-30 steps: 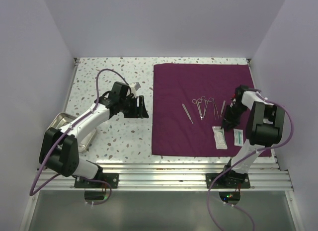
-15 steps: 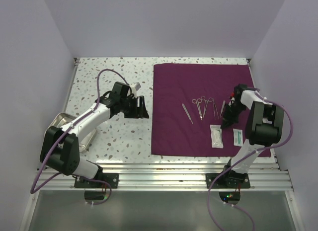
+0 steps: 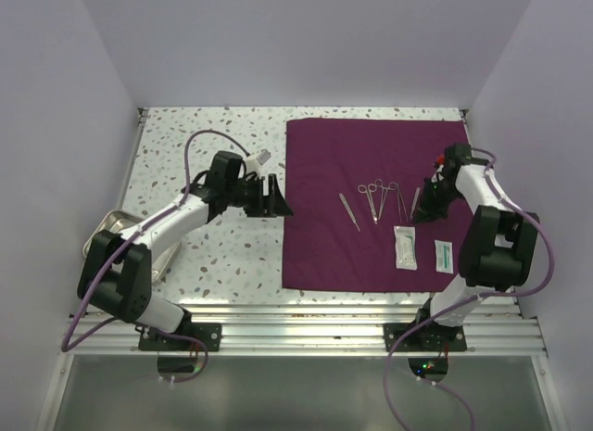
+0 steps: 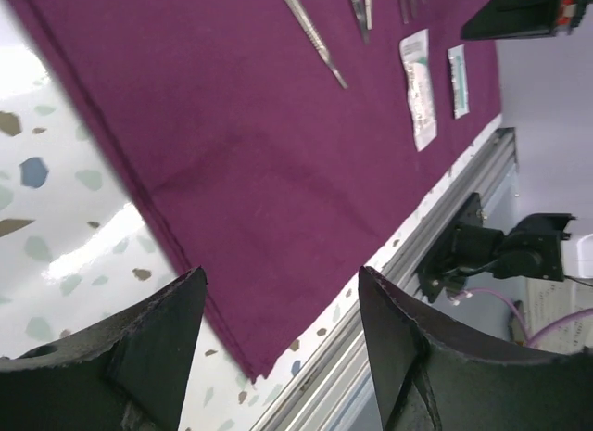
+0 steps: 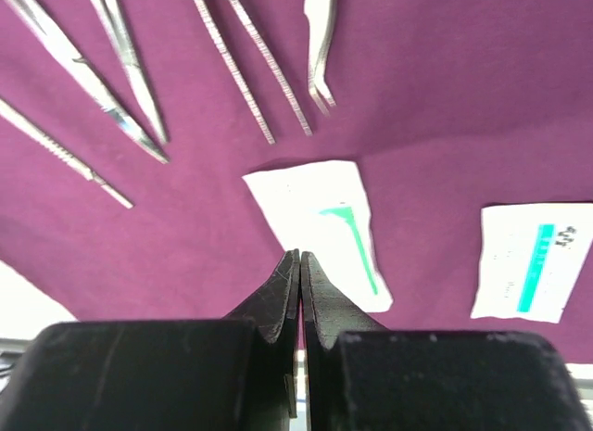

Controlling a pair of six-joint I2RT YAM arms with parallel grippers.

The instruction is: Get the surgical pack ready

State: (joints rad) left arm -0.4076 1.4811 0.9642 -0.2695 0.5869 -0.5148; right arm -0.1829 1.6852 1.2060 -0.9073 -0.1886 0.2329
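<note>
Cloth fills the scene: a large dark-purple soft sheet (image 3: 324,171) is spread flat on the speckled tabletop (image 3: 213,255). Its near corner is framed between the two matte black fingers (image 4: 148,348) of the left gripper (image 3: 276,199), which are held wide apart with nothing between them. The sheet also lies directly beneath the right gripper (image 5: 300,264), whose tapered fingers are pressed together on nothing. Just beyond those tips two flat white paper packets (image 5: 320,227) printed in teal are seen. Farther beyond them, five slim polished steel instruments (image 5: 250,69) are laid side by side.
</note>
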